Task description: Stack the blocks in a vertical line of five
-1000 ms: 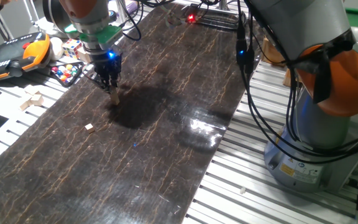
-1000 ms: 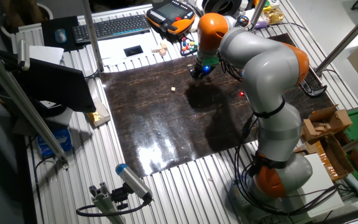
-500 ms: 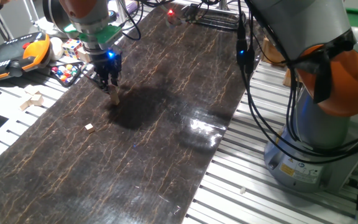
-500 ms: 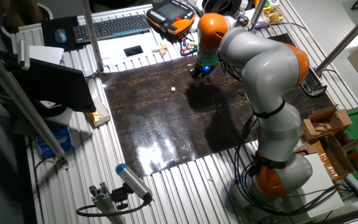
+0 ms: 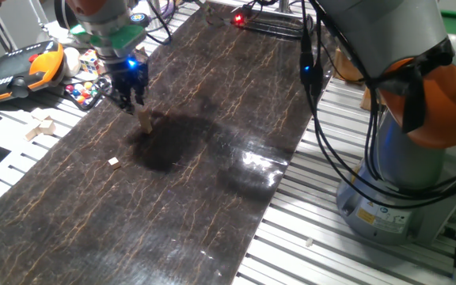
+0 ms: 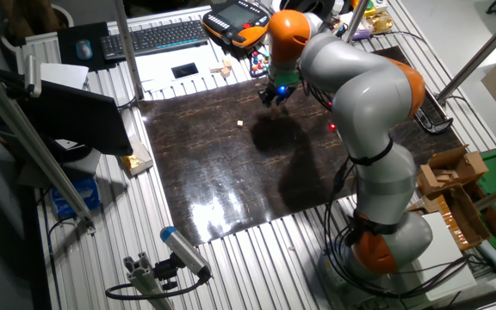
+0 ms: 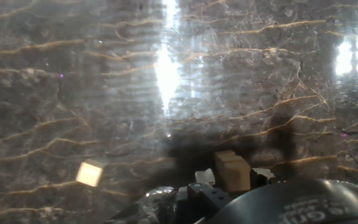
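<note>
stack (image 7: 231, 171) between fingers (image 7: 204, 178), hand view and a fixed view

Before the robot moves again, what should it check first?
1. Stack standing upright: ok, it stands on the table by itself.
2. Gripper off the stack: no, the top of the stack sits between the open fingers.
3. Gripper empty: ok, the fingers look apart with nothing pinched.
4. Loose block easy to fetch: ok, it lies alone on the table, apart from the stack.
5. Number of blocks in the stack: cannot tell, they are too small to count.
</note>
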`<state>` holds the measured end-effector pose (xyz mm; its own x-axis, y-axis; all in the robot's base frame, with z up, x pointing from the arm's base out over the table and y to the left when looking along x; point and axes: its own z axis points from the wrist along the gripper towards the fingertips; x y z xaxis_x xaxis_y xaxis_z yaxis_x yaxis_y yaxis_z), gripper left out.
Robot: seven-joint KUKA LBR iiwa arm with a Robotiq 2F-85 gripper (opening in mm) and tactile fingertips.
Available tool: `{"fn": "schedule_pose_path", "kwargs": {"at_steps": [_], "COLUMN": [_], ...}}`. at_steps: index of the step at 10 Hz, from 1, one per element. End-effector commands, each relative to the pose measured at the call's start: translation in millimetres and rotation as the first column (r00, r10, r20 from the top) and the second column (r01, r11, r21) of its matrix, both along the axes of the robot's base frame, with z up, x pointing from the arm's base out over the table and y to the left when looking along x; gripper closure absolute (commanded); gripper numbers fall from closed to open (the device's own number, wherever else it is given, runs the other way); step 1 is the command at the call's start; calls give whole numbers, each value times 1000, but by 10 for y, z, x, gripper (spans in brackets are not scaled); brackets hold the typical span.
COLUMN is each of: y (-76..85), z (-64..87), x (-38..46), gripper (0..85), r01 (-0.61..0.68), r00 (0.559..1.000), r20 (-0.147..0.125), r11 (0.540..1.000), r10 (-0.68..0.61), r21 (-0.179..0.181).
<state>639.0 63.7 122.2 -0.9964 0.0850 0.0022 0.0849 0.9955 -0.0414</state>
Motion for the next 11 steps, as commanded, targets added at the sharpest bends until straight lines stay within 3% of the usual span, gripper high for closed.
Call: {"fn": "schedule_pose_path", "kwargs": {"at_steps": [1, 5, 11], "y": [47, 324, 777], "z": [6, 0, -355], "x": [2, 6, -58], "gripper": [490, 520, 520], "r01": [13, 82, 155], "r00": [1000, 997, 987], "r20": [-1, -2, 42], "r11": [1000, 997, 988], "r10": [-13, -82, -155], "r21": [0, 7, 2]}}
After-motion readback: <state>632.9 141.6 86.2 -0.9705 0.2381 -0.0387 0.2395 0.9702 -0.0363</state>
